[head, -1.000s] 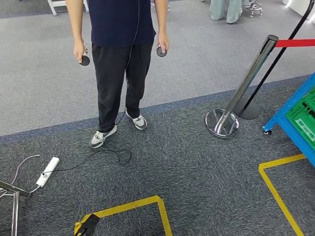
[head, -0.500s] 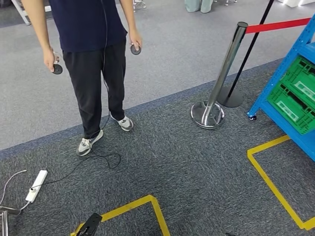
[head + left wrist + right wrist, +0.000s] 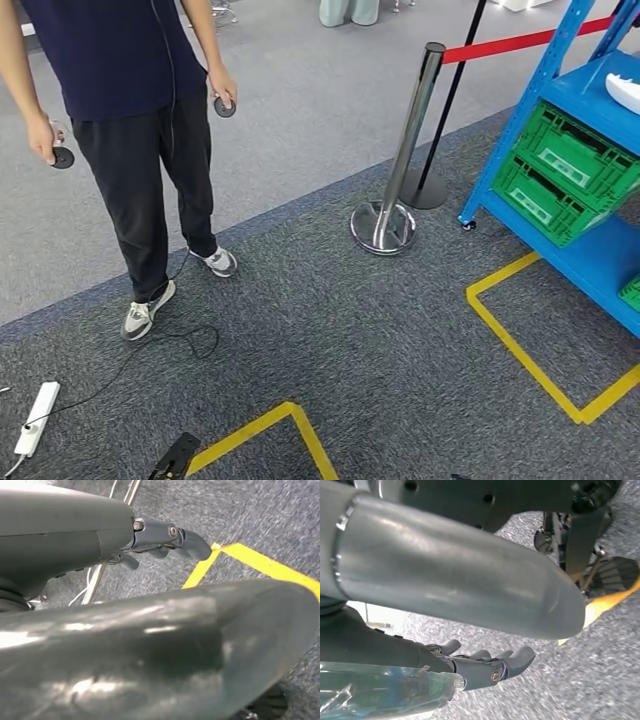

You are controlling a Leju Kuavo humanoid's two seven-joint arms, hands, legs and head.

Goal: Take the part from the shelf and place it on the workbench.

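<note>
Head view: grey carpet floor (image 3: 340,330) with yellow tape (image 3: 528,345) marking squares.

Shelf (image 3: 581,110), blue, stands at the right. Its bottom level carries green crates (image 3: 562,165), and another green crate edge sits at the far right. A white part (image 3: 623,92) lies on the upper level, cut off by the picture edge; identity as the task's part is likely but cannot be confirmed.

A chrome post (image 3: 400,150) with a round base stands between the shelf and a person (image 3: 128,120); a red belt (image 3: 521,42) runs from its top toward the shelf. The person stands at the left, a dark round controller (image 3: 224,106) in each hand, with a cable trailing to the floor. A white power strip (image 3: 34,418) lies at the lower left.

Left hand (image 3: 166,542): hangs over the carpet near the tape, fingers (image 3: 188,542) stretched out and apart, holding nothing.

Right hand (image 3: 486,665): hangs over the carpet, fingers (image 3: 516,657) extended, slightly curved, holding nothing. A clear plastic cover sits along the wrist edge.

Both hands are well apart from the shelf.
</note>
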